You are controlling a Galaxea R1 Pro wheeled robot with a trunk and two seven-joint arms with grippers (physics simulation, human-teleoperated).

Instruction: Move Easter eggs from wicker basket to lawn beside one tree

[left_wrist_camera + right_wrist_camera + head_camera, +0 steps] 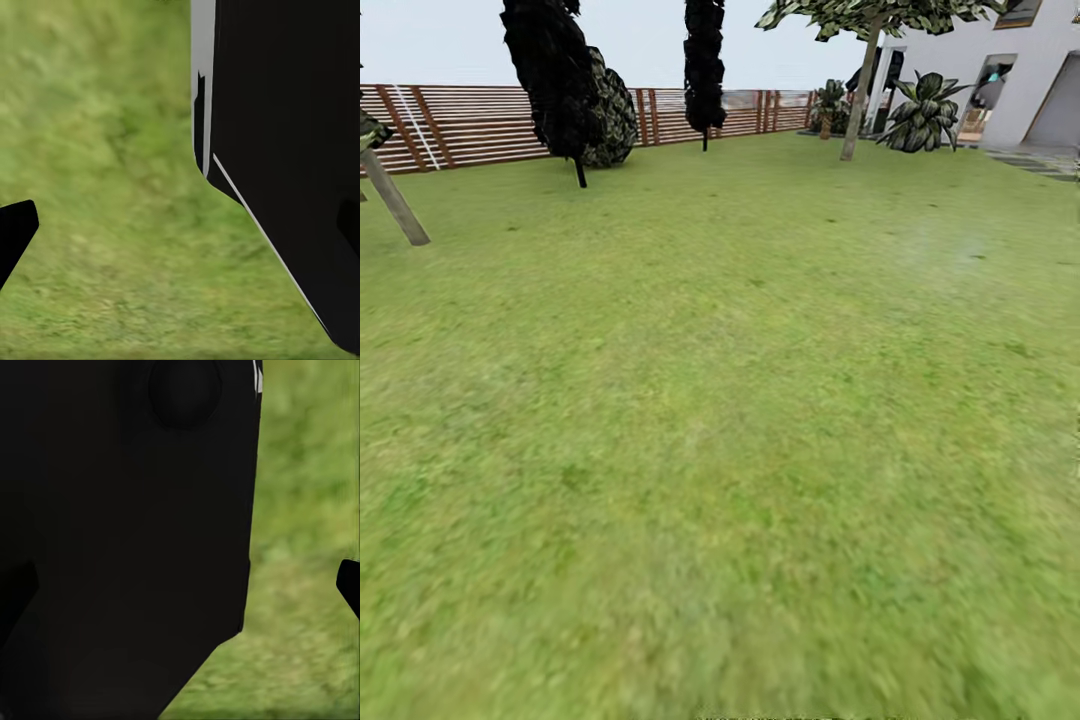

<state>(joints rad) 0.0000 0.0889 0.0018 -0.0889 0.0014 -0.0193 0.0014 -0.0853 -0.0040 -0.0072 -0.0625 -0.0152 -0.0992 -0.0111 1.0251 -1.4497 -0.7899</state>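
From my head camera the lawn (pixel 720 450) runs away from me as short, mottled green grass, blurred close in and sharper further out; my wrist cameras give me only patches of that same grass (pixel 112 150) beside black robot body (pixel 292 150), and again grass (pixel 307 510) past a big dark panel (pixel 120 525).

In the left wrist view a black fingertip (pixel 16 229) pokes in at one edge, and in the right wrist view another black tip (pixel 349 585) shows at the edge; each time a second finger shows faintly at the opposite edge, so I can tell that both claws are open, and I see nothing held.

Further off in the head view, a leaning pale trunk (pixel 395 200) is cut off at the left edge; beyond it stand two dark, thin-stemmed trees (pixel 555 80) and (pixel 704 65) with a rounder dark bush (pixel 615 115) between them; to the right a slim pale-trunked tree (pixel 860 90) rises with its crown cropped by the top edge.

Behind all this a brown slatted fence (pixel 470 125) closes the garden, with palms (pixel 925 110) and a white house (pixel 1000 70) at the far right; the house detail is too blurred to read.
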